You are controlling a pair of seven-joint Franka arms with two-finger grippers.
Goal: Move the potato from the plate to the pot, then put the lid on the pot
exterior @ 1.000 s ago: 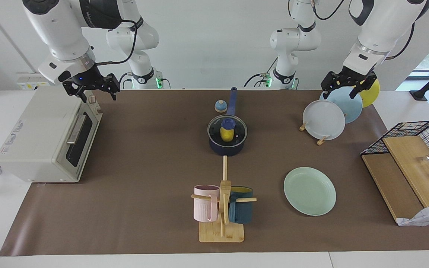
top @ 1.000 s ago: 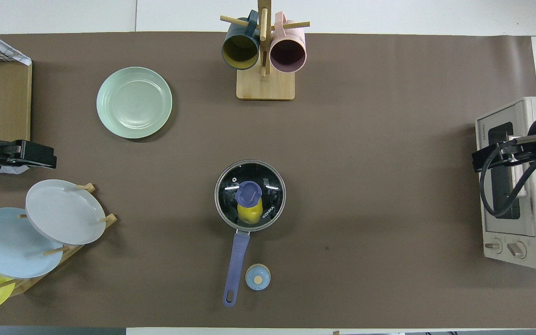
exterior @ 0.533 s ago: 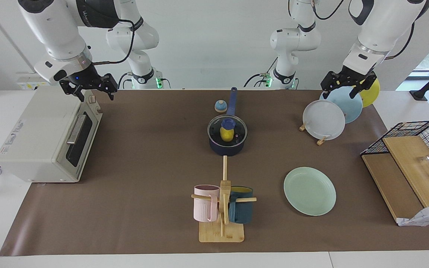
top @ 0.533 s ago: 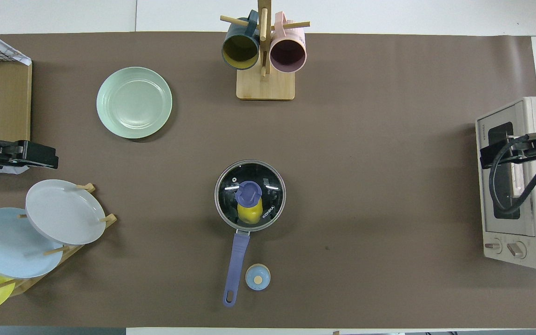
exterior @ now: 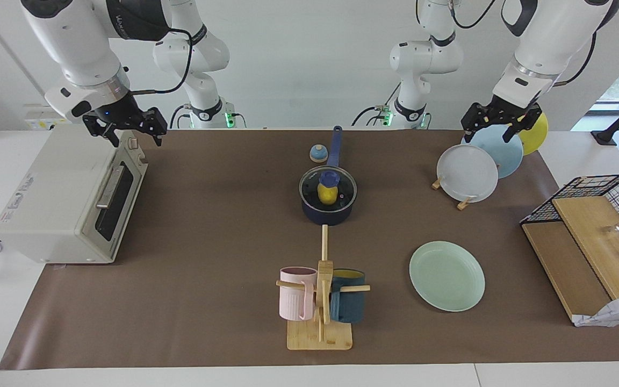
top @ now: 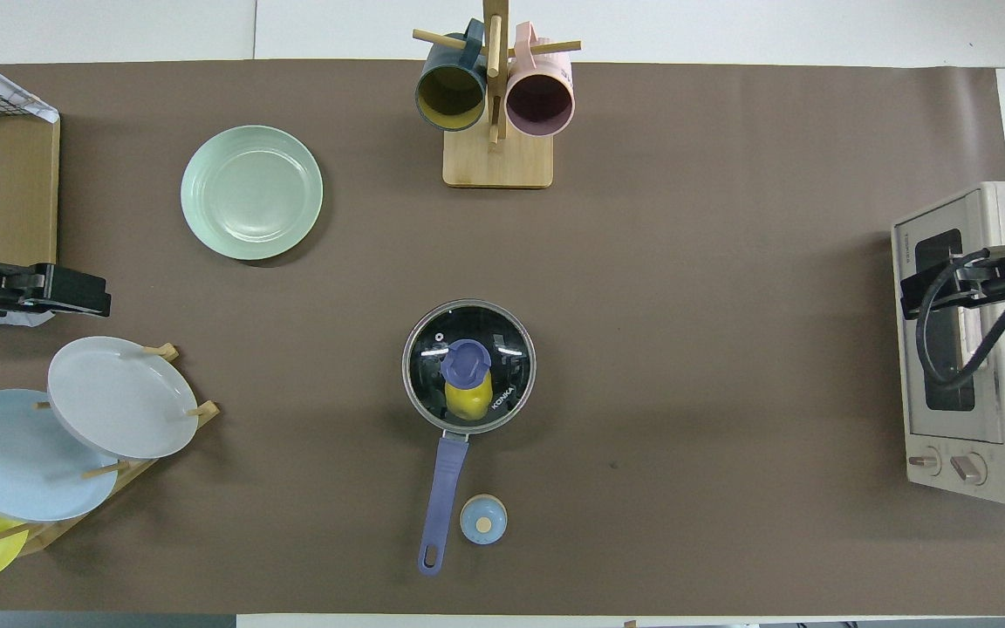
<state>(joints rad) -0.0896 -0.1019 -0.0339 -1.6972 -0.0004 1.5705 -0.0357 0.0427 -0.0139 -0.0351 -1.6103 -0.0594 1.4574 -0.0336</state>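
The dark navy pot (exterior: pixel 326 216) stands mid-table with its long blue handle (top: pixel 444 488) pointing toward the robots. The clear glass lid with the blue knob (exterior: pixel 329 177) sits on the pot, also in the overhead view (top: pixel 468 360). The yellow potato (exterior: pixel 326 195) lies inside and shows through the glass (top: pixel 468 399). The mint-green plate (exterior: pixel 447 276) lies bare, farther from the robots, toward the left arm's end (top: pixel 251 193). My right gripper (exterior: pixel 127 131) hangs open and empty over the toaster oven. My left gripper (exterior: pixel 495 129) hangs open and empty over the plate rack.
A toaster oven (exterior: pixel 67 199) stands at the right arm's end. A rack of upright grey, light-blue and yellow plates (exterior: pixel 468 173) stands at the left arm's end, with a wire basket and wooden boards (exterior: pixel 583 215) beside it. A bell (exterior: pixel 318 153) sits beside the pot handle. A mug stand (exterior: pixel 320 301) holds two mugs.
My right gripper has drawn a little outward over the toaster oven. My left gripper has not moved. Pot, lid, potato and plate have not moved.
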